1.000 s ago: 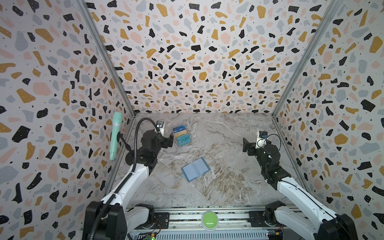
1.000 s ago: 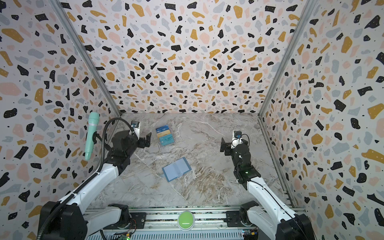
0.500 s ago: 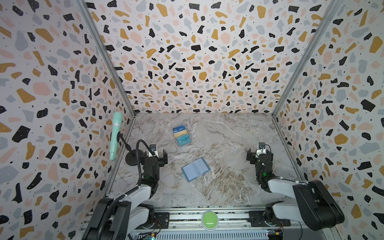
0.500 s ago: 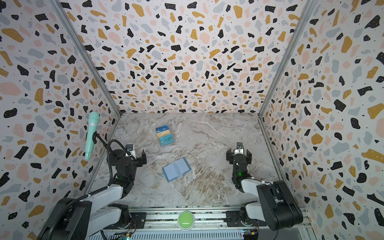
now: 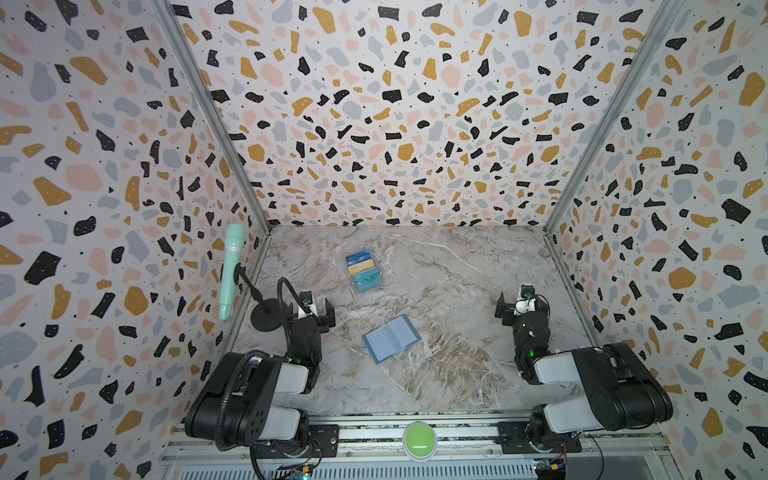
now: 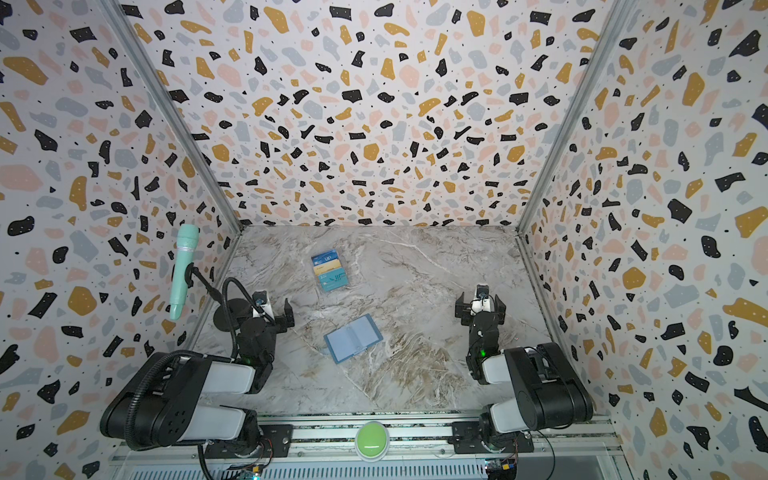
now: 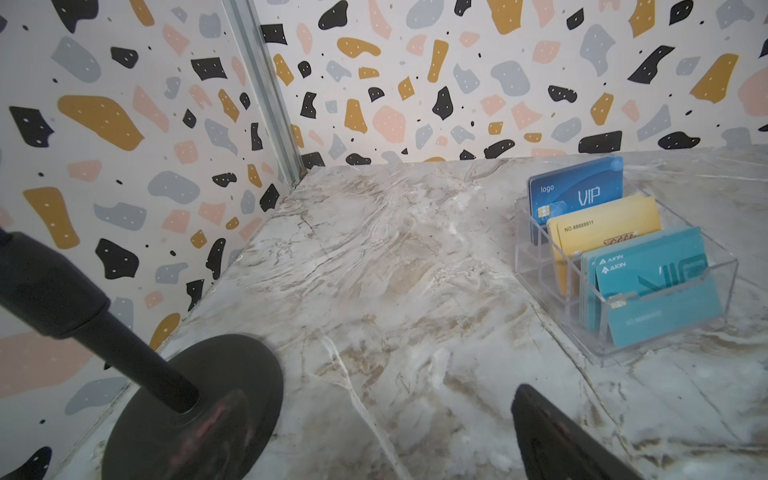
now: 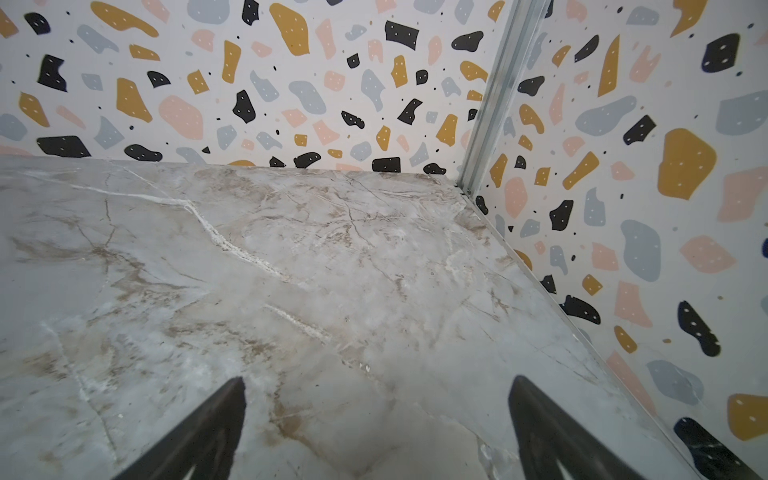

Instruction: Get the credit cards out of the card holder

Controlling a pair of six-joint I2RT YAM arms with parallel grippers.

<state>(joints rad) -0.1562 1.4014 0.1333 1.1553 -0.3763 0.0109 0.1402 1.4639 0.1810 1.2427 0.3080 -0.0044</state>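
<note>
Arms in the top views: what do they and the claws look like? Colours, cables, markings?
The left arm and right arm have black joints, pale grey shells and a green light near each wrist. The left claw and right claw are black, with tapering fingers. A ribbed black cable loops along the left arm. No legible markings.

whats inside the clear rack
The clear rack holds a blue card at the back, yellow cards in the middle, teal cards in front. Rear ones' lower parts are covered.

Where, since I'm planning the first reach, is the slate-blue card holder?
In a top view the card holder lies open just left of the middle of the marble table, nearer the front than the clear card rack.
</note>
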